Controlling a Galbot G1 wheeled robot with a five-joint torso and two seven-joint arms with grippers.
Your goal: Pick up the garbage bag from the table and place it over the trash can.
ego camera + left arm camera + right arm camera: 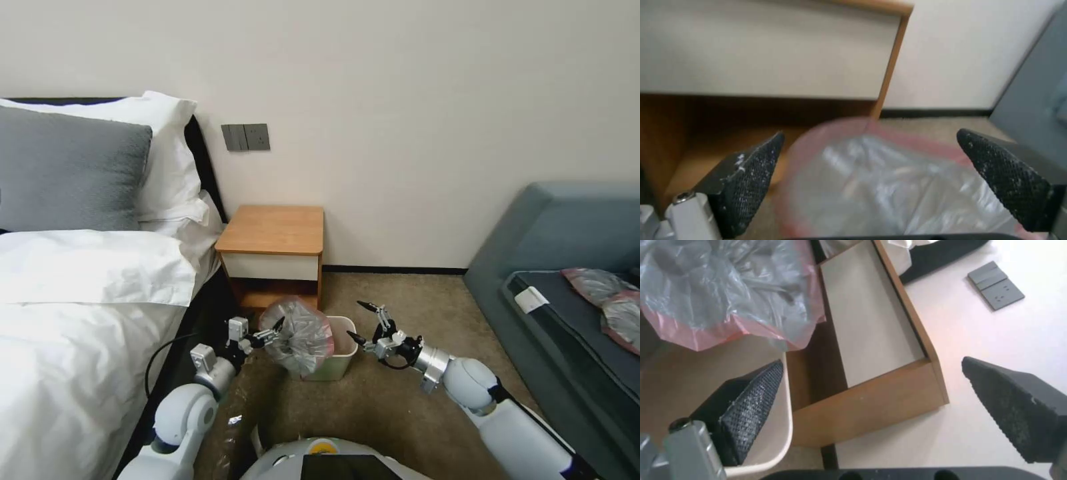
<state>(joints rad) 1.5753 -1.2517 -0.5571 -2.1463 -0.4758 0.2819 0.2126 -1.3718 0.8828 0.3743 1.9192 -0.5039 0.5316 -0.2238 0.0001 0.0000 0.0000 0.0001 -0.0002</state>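
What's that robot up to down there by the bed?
It is fitting a garbage bag onto the trash can on the carpet in front of the table. The bag hangs over the can's left side, at the left hand, whose fingers are spread. The right hand hovers open at the can's right edge.

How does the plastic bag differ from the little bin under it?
The garbage bag is thin, wrinkled, shiny grey film with a pinkish-red rim; the trash can is smooth, stiff and cream. The bag hangs bunched over one side of the bin, beside the left end effector; the bin stands upright on the carpet. Both are open containers.
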